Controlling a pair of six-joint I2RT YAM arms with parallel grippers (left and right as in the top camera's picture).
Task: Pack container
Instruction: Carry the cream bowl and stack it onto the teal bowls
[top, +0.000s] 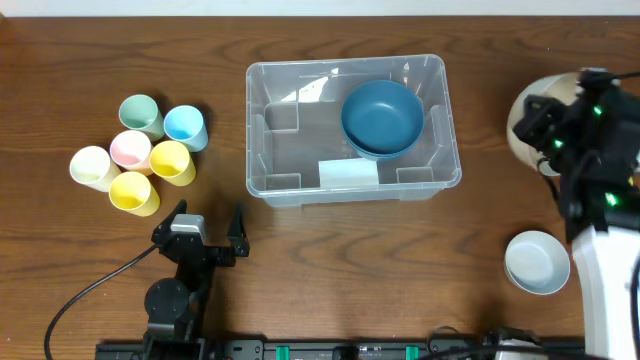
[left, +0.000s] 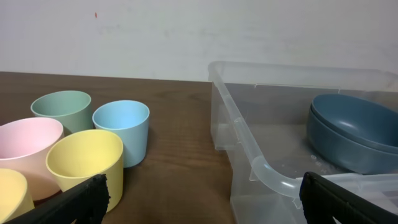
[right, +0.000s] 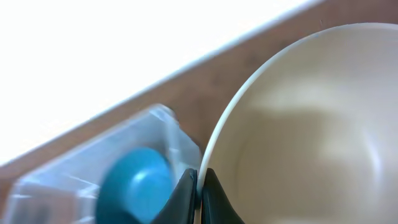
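blue bowls (top: 382, 118) in container (top: 300, 150); cream bowl (right: 311, 124) pinched at rim by right gripper (right: 199, 186); left gripper (top: 210, 225) spread, empty; pale bowl (top: 537, 262), cups (top: 140, 155) left outside.

Worktop (top: 350, 270): 1.

Bin (top: 256, 130): 1, clear plastic. Label (top: 348, 173): 1, pale.

Cups: 6 in all.
- green cup (top: 141, 115): 1
- blue cup (top: 185, 127): 1
- pink cup (top: 131, 149): 1
- cream cup (top: 92, 168): 1
- yellow: 2, namely yellow cup (top: 172, 162) and 2nd yellow cup (top: 134, 193)

Bowls: 4 in all.
- dark blue: 2, nested, namely upper blue bowl (left: 357, 121) and lower blue bowl (left: 348, 157)
- cream bowl (right: 311, 124): 1
- white bowl (top: 537, 262): 1

Arms: 2, namely left arm (top: 172, 300) and right arm (top: 605, 270).

Hands: 2, namely left hand (top: 206, 222) and right hand (right: 199, 190), each with 2 fingers.

Cables (top: 90, 295): 2, black.
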